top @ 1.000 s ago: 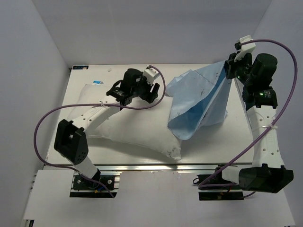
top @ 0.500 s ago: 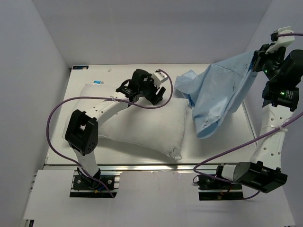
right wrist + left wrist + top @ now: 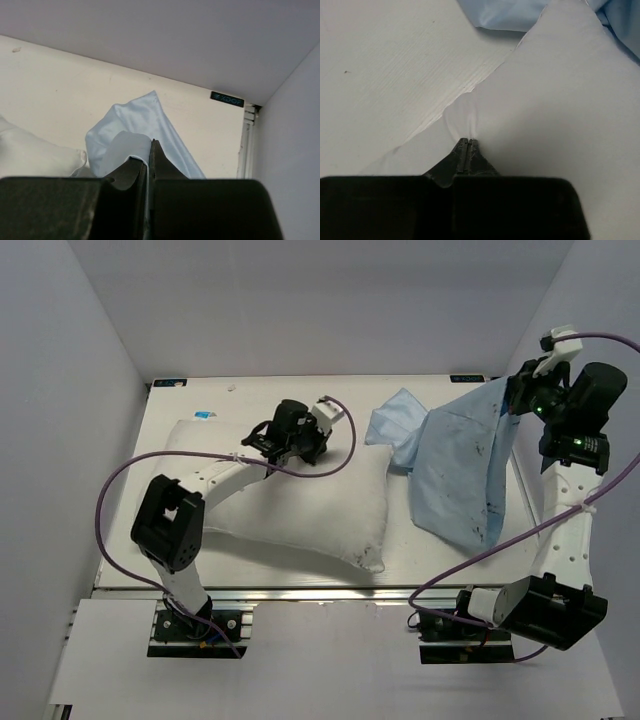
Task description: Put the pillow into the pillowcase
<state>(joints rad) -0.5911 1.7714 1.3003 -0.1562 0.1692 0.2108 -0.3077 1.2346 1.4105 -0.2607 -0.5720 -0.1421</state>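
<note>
We've got the left gripper (image 3: 468,142) pinched tight on a fold of the pillow (image 3: 290,505), which lies on the table's (image 3: 170,405) left half. The right gripper (image 3: 150,146) clamps the pillowcase (image 3: 460,475) aloft at far right, and it drapes down just beside the pillow.
</note>
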